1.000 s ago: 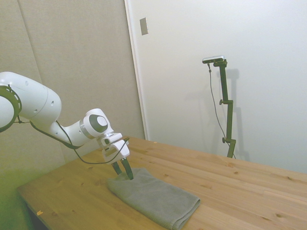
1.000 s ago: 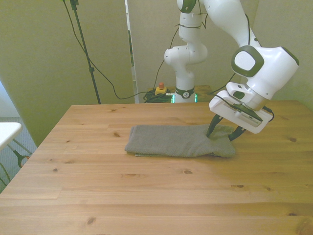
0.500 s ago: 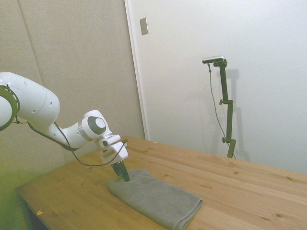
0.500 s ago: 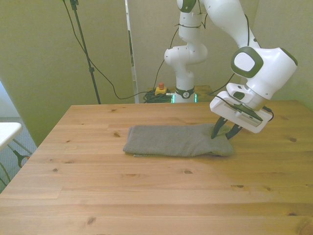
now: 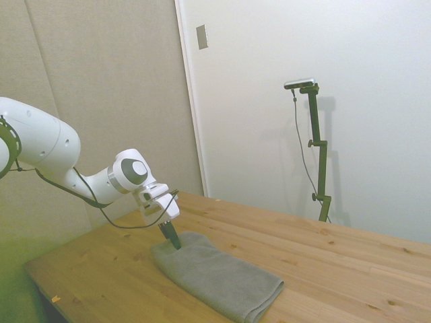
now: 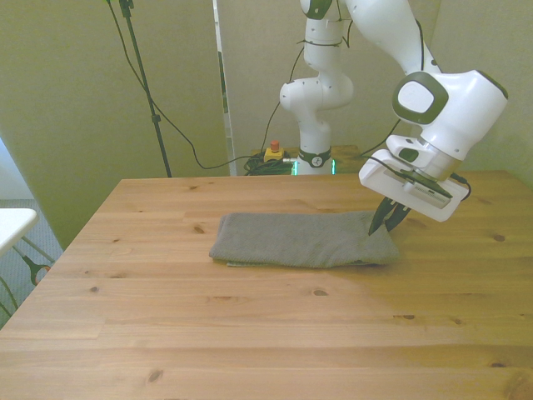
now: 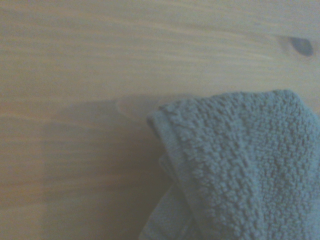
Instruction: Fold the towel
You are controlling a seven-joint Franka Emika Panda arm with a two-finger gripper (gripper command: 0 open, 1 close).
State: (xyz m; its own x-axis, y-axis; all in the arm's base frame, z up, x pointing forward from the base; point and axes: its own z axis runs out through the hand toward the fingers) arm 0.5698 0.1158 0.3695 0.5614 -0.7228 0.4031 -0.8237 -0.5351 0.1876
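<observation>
A wooden table fills the scene, seen from the front and from one side. On it lies a gray-olive towel, folded into a long thick strip, stretching across the table's middle toward the front view's right. A white robot arm reaches down over the strip's end at the front view's right. Its gripper has its dark fingers drawn together, pinching the towel's corner there. Close up, the terry corner shows layered edges.
</observation>
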